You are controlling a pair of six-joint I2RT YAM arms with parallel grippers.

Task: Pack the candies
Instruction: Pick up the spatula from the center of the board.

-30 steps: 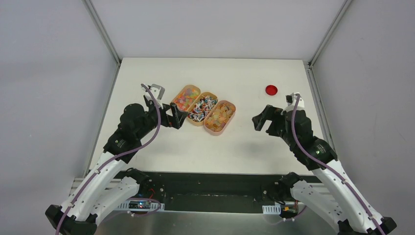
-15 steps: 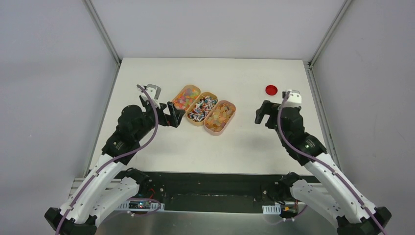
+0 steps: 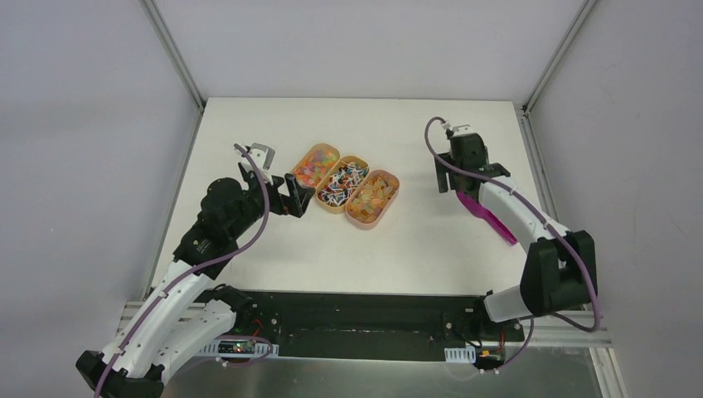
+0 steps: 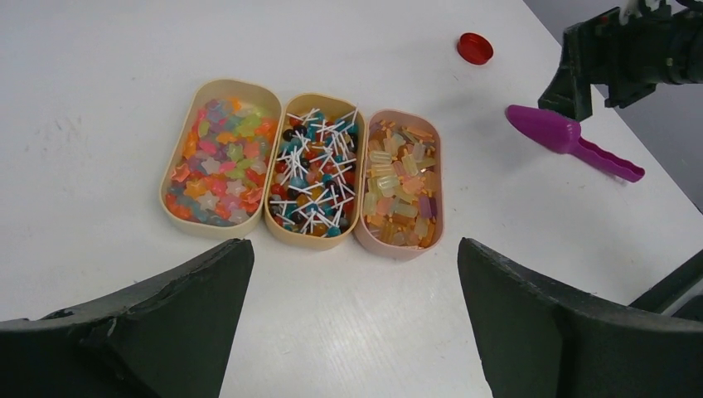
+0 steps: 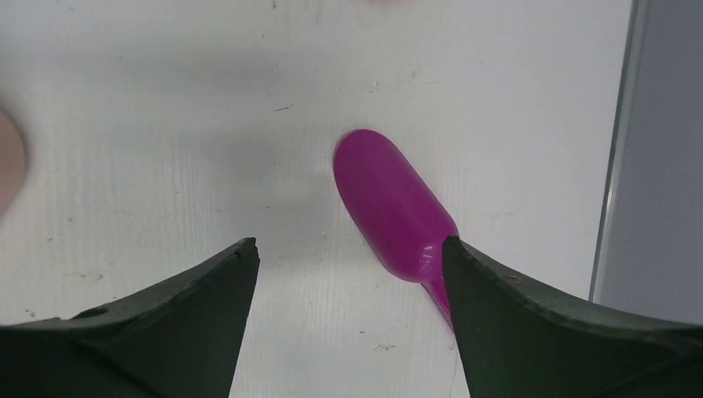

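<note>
R gripper hung right over the magenta scoop, jaws wide, nothing clamped. The scoop lay flat on the table, showing btwn the fingers. L gripper was wide open too, empty, just short of the three trays. Candies sat sorted in those trays, mid-table. Looked like the scoop-pickup step. Next prob. needs R to drop, straddle the scoop's handle, then close.
</note>
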